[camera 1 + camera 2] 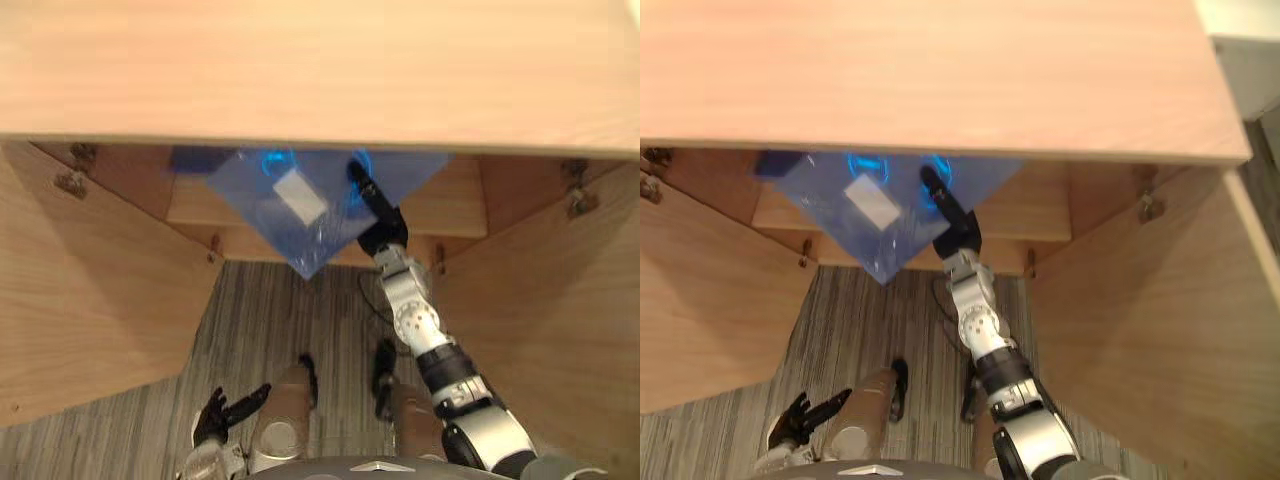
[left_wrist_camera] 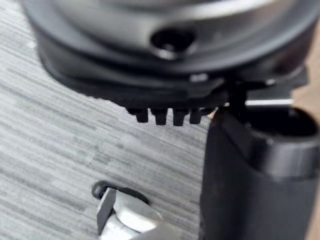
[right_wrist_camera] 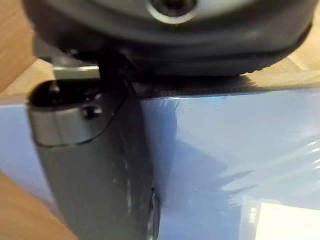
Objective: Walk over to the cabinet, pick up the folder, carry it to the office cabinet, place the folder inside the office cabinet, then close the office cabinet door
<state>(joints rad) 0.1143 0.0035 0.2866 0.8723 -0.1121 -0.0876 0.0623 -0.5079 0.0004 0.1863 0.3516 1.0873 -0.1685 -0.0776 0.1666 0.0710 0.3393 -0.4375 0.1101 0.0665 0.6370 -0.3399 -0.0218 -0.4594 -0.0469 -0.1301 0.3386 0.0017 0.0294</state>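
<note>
1 thin, slick, probably floppy folder (image 1: 252,192) overhangs the cabinet shelf (image 1: 452,207); I'd pinch that corner, can't tell if the right robot hand (image 1: 385,228) grips.

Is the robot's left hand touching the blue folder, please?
No, the left hand hangs low over the floor, apart from the folder on the shelf.

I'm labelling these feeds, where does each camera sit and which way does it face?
Left eye view: on the head, looking down over the cabinet at the folder; left robot hand and right robot hand show.
Right eye view: beside it on the head, sharing that same scene.
Left wrist view: left wrist, facing the floor past the left robot hand.
Right wrist view: right wrist, facing the folder under the right robot hand's thumb.
</note>
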